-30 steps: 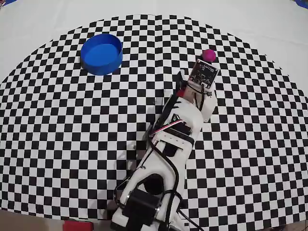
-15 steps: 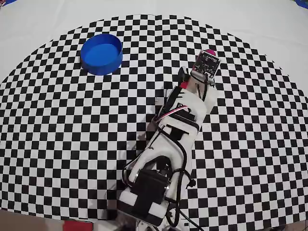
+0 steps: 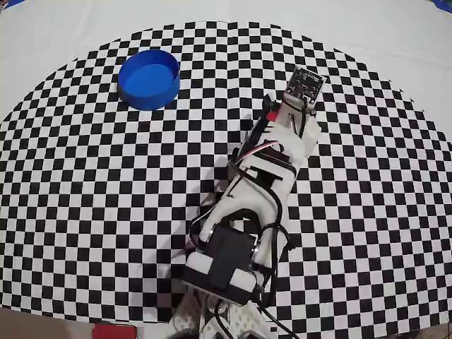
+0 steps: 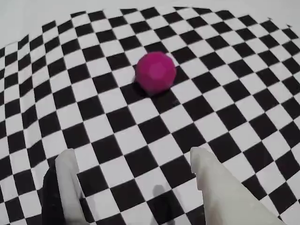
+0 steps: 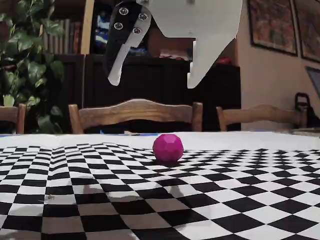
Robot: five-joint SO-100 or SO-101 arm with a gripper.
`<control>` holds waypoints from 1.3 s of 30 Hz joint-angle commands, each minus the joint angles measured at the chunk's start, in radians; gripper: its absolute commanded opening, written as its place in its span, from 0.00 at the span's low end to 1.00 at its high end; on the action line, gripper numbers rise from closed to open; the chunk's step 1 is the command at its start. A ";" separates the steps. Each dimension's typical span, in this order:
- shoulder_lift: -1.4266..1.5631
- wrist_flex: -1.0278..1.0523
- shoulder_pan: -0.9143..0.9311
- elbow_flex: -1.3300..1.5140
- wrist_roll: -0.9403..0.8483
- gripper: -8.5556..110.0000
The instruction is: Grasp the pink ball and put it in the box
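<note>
While my gripper (image 5: 152,80) hangs open, nothing sits between its fingers.
I see the pink ball (image 5: 168,148) on the checkered cloth (image 3: 85,212) below it; the box (image 3: 148,78) stands near the cloth's far-left edge overhead.

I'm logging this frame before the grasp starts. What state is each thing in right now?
pink ball: resting on the checkered cloth, free, not gripped.
pincer: open, empty, raised above the ball, no contact.
box: upright, open-topped, empty, off to the upper left in the overhead view, away from the arm.
</note>
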 commanded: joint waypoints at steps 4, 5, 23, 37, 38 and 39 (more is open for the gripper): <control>-0.058 0.020 -0.006 -0.117 0.009 0.31; -0.071 0.020 -0.006 -0.127 0.011 0.31; -0.278 0.064 0.006 -0.344 0.017 0.31; -0.388 0.087 0.018 -0.466 0.020 0.31; -0.396 0.087 0.021 -0.474 0.020 0.31; -0.403 0.087 0.023 -0.482 0.020 0.31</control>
